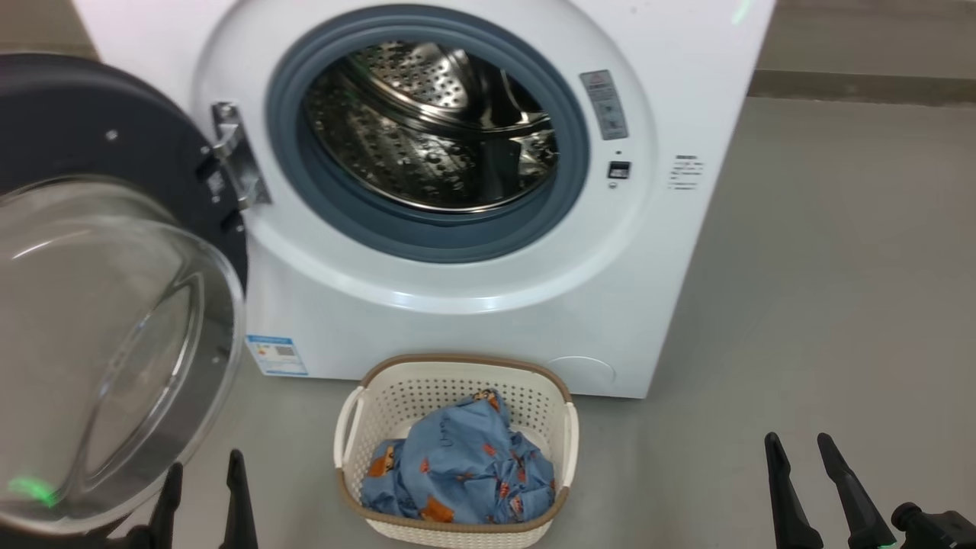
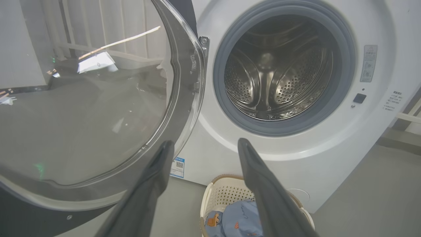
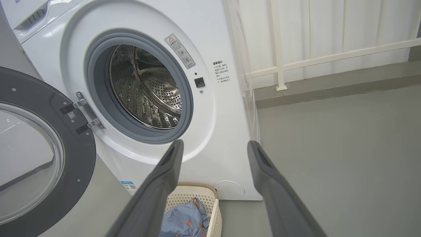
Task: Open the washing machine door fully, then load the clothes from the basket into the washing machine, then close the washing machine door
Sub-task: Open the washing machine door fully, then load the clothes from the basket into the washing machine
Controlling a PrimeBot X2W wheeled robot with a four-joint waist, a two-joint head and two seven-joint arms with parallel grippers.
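Hanging wide open at the left of the washer [image 1: 457,320], door [image 1: 114,305] with glass bowl bulging outward. Sitting on the floor [image 1: 801,305] just before the washer, basket [image 1: 457,396] with clothes [image 1: 465,465] heaped inside. Hovering low, left gripper [image 1: 206,461] near the door's rim, right gripper [image 1: 798,438] well apart from the basket, fingers [image 1: 781,488] of both spread, pinching nothing.

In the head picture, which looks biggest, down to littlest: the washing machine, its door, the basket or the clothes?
1. washing machine
2. washing machine door, which looks extra big because it is nearer the camera
3. basket
4. clothes, lying inside the basket
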